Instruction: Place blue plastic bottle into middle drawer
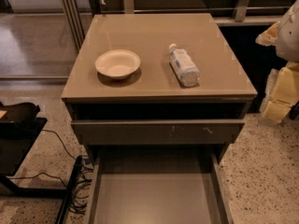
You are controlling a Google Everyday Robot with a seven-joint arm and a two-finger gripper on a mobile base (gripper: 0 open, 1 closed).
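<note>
A taupe-grey cabinet (pixel 149 36) stands on a speckled floor (pixel 264 171), its flat top carrying two items. Below, the middle drawer (pixel 154 195) is pulled far out towards the camera, showing a plain grey bottom and thin side walls with nothing lying in the part in view. Above it, a drawer with a white-scuffed front (pixel 159 130) sits slightly out, a dark gap open between it and the top. A black stand (pixel 18 134) with trailing cables (pixel 56 141) sits at the left. The robot's gripper (pixel 279 97), pale yellow and white, hangs at the right edge of the camera view, beside the cabinet's right side and apart from everything on it; whether it is released or clenched cannot be told. A white bowl (pixel 117 63) rests upright on the left of the top. The bottle (pixel 183 65) lies on its side on the top, right of the bowl and apart from it, white cap pointing to the back.
</note>
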